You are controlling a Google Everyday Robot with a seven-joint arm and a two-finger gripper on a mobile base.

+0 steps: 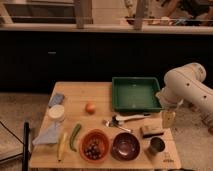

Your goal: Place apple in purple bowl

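You are at the opening step, the reach. The small round orange-red apple (90, 107) lies untouched on the wooden table (75, 92), left of the green plastic tray (136, 93). It is well apart from the round dark purple bowl (125, 145), which stands at the front between the orange bowl (83, 142) of dark berries and the small metal cup (156, 146). Your gripper (168, 116) hangs at the table's right side, just off the tray's near right corner, and you cannot tell whether it is wide or closed. Next you would likely swing it left to the apple, descend over it and close gently, since round fruit may roll.
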